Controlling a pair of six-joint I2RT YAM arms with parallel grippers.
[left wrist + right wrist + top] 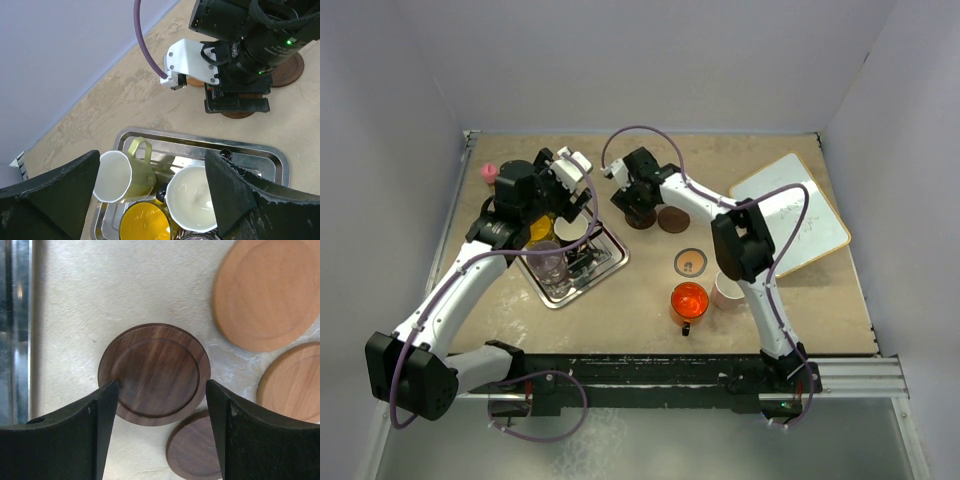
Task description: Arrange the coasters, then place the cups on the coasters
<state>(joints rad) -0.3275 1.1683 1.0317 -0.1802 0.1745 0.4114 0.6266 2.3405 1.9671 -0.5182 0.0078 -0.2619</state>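
My right gripper (162,385) is open, its fingers straddling a dark brown coaster (154,374) that lies flat on the table. A second dark coaster (197,450) and two lighter brown ones (270,290) (295,382) lie near it. From above, this gripper (638,200) is behind the orange black-rimmed coaster (692,262). The red-orange cup (688,300) and pink cup (727,290) stand nearer the front. My left gripper (152,156) hangs open and empty over the silver tray (200,145). The tray holds the cream-green cup (122,175), the white-inside cup (195,197), the yellow cup (145,222) and a clear glass cup (550,265).
A white board (790,215) lies at the back right. A small pink-capped bottle (490,172) stands at the back left by the wall. The tray's right corner (620,255) sits close to the coasters, and the two wrists are near each other.
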